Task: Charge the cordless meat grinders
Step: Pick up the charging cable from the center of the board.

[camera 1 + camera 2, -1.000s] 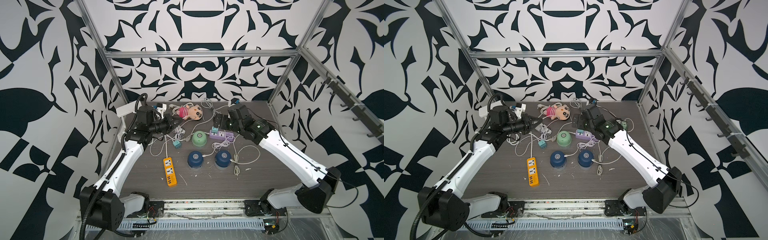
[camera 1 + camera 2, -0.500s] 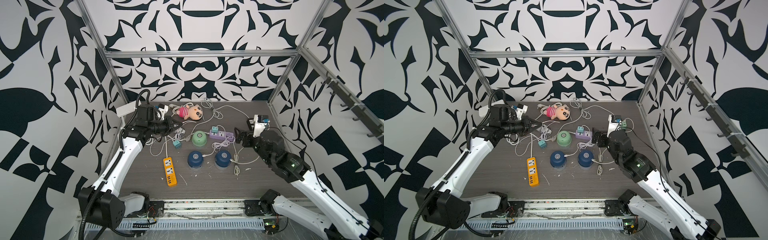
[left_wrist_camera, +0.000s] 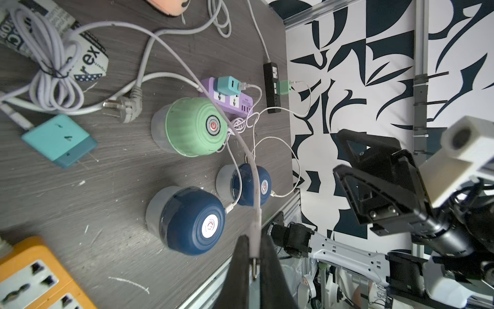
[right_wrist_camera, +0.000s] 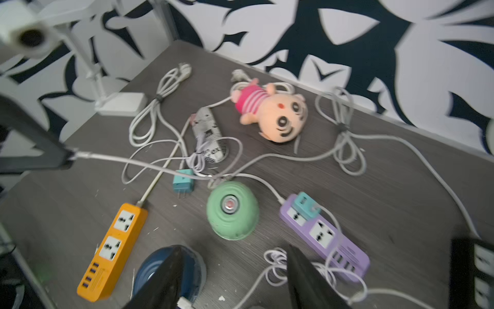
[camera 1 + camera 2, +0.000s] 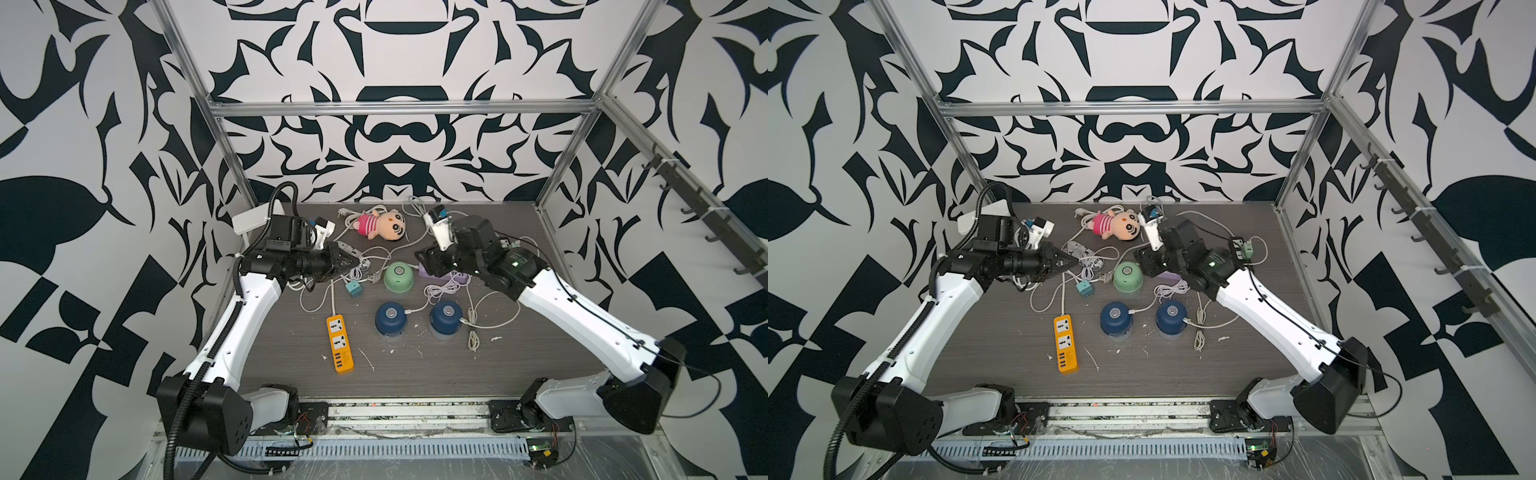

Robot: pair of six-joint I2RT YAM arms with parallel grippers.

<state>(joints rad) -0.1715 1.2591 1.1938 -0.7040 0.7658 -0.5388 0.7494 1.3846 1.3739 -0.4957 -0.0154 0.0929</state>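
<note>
On the table (image 5: 436, 374), two blue grinders (image 5: 390, 318) appear cabled; the mint green grinder (image 5: 398, 279) behind them does not. Left gripper (image 3: 253, 248) clamps a white cable (image 3: 256, 219) end; right gripper (image 4: 235, 256) hangs with jaws apart. Next, probably: plug in the green

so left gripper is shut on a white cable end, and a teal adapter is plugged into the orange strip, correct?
One thing off: the plugged-in teal adapter sits in the purple power strip, not the orange power strip, whose sockets are bare. The right wrist view shows it. The left gripper is indeed shut on the white cable end.
</note>
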